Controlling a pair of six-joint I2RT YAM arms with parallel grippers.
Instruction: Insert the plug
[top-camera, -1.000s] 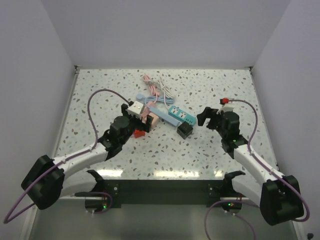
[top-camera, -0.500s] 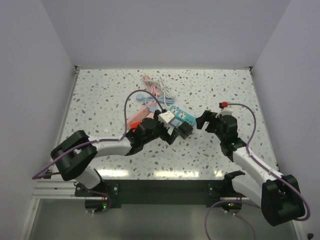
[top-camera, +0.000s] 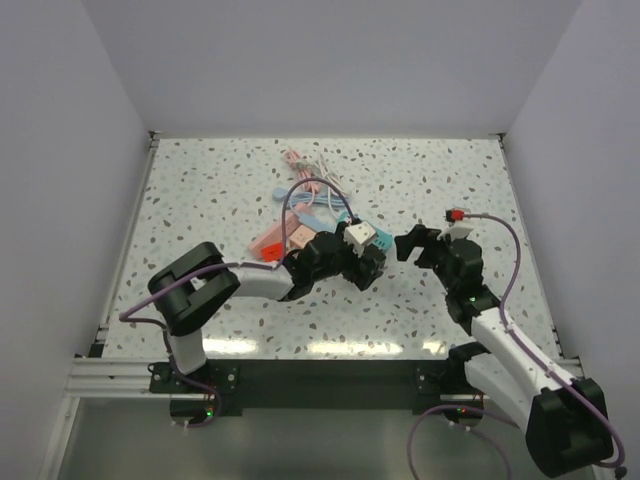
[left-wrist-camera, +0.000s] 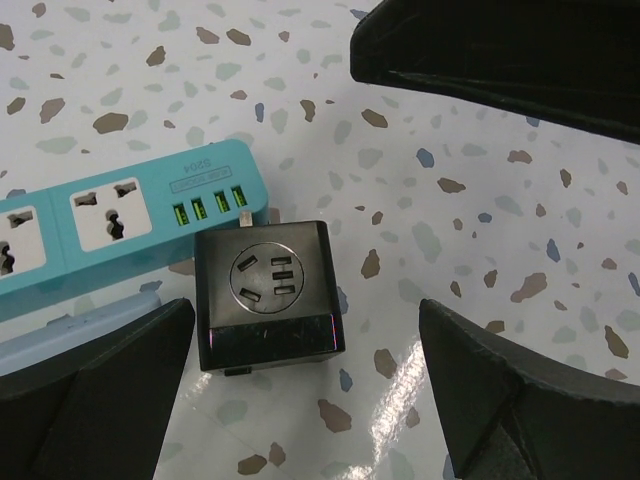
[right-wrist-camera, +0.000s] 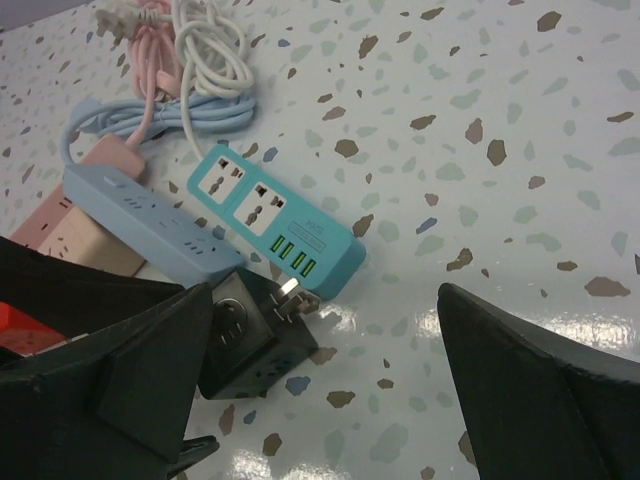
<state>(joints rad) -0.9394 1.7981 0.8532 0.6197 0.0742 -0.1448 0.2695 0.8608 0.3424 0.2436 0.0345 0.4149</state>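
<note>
Off-centre, black plug (left-wrist-camera: 268, 295), between tips of spread left claw (left-wrist-camera: 307, 330), right claw (right-wrist-camera: 322, 310) also spread

1. In the left wrist view, the teal power strip (left-wrist-camera: 120, 215) ran off the left edge, and the black adapter cube (left-wrist-camera: 268, 295) hid all but a prong tip.
2. From overhead, my left gripper (top-camera: 367, 262) covered most of that cube.
3. In the right wrist view, the pink strip (right-wrist-camera: 40, 222) sat mostly behind the blue strip (right-wrist-camera: 140, 215) and a finger (right-wrist-camera: 110, 370) of my left gripper.
4. The cables (right-wrist-camera: 190, 50) ran off the top edge there.
5. A red thing (right-wrist-camera: 25, 340) was cut off at the left edge; I couldn't identify it.
</note>
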